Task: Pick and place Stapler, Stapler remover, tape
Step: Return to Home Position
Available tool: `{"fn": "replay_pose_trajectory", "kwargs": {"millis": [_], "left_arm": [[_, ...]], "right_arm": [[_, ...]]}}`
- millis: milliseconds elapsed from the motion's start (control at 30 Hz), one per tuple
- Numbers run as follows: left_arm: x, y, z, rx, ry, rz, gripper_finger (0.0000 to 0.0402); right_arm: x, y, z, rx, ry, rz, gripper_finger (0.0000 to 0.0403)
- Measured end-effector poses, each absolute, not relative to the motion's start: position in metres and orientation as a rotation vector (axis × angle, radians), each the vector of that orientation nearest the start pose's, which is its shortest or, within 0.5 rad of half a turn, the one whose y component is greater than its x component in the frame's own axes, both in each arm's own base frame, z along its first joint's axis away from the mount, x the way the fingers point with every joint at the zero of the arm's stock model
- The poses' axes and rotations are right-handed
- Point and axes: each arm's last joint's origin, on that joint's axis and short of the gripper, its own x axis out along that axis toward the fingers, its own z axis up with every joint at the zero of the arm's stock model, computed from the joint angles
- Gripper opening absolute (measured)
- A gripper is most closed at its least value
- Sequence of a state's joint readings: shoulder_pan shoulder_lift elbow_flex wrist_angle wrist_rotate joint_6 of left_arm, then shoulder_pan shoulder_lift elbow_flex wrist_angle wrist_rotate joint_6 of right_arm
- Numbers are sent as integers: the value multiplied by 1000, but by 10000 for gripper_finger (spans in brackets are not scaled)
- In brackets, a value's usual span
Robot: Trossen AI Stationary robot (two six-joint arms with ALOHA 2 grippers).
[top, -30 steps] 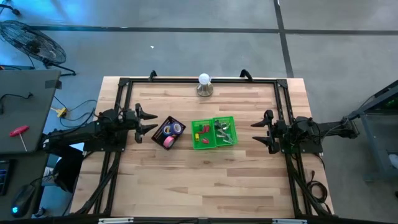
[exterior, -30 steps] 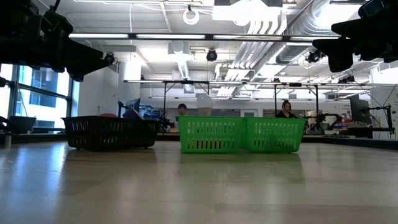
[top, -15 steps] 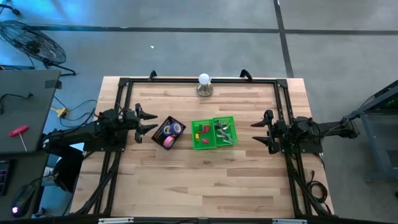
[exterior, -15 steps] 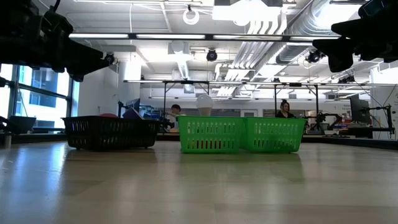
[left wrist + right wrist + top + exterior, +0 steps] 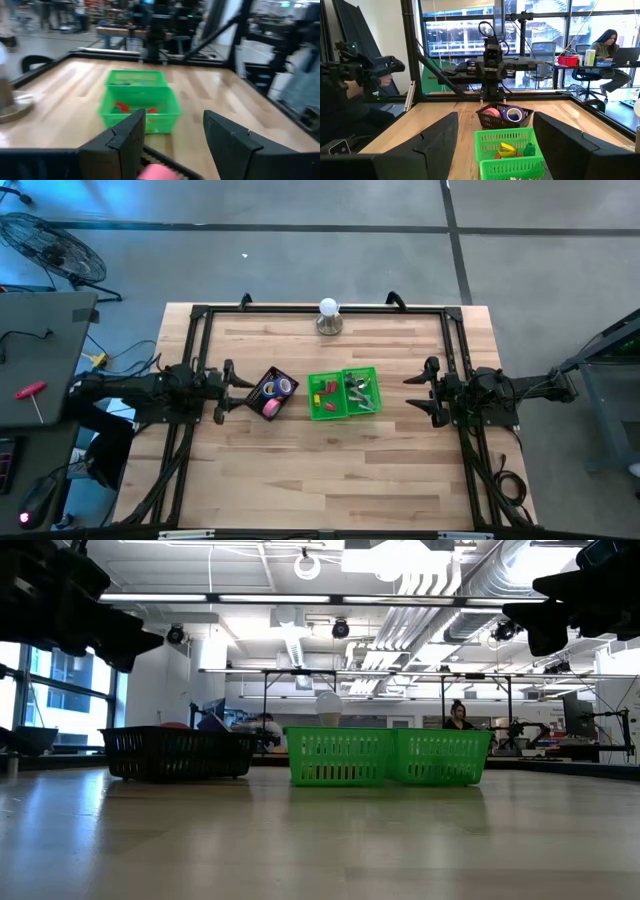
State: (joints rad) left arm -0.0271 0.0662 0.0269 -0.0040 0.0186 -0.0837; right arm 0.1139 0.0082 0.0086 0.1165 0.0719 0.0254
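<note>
Left gripper (image 5: pixel 226 378), mid-left of high view: fingers (image 5: pixel 125 137) half open, nothing btwn them, so empty. Straight ahead of its tips, just beside them, sits the black bin (image 5: pixel 175 753). The wrist view shows the pink tape roll (image 5: pixel 156 172) under the gap. It lies in the bin, not in the grip. A purple tape roll (image 5: pixel 284 386) lies next to it, both small rings w/ hollow centres; other colours too small to sort.

Next along toward frame right: left green bin (image 5: pixel 338 757) w/ the red stapler (image 5: pixel 319 389) inside, long axis approx. top-to-bottom in the high view. Touching it is the right green bin (image 5: pixel 440 757), holding small mixed bits; can't pick out the staple remover for sure.

Farthest: right gripper (image 5: pixel 412 391), centre-right, well apart from the green pair, fingers (image 5: pixel 437 142) part open, holding nothing.

Judgement: sorting looks done, only the retreat to home is left. The bin row runs left-right across centre, and the left arm is much the nearer. Since the black bin lies dead ahead, its pull-back should go frame-left, away from the rim.
</note>
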Motion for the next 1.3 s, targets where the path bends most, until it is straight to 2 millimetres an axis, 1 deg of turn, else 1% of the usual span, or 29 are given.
{"fn": "replay_pose_trajectory", "kwargs": {"millis": [200,367,1300], "left_arm": [[99,-17,168,-81,45,-184,195],[98,-22,168,-80,48,-232,195],[98,-21,168,-80,47,-217,195]], "right_arm": [[97,9,177,36,-116,43,250],[97,9,177,36,-116,43,250],[97,9,177,36,-116,43,250]]}}
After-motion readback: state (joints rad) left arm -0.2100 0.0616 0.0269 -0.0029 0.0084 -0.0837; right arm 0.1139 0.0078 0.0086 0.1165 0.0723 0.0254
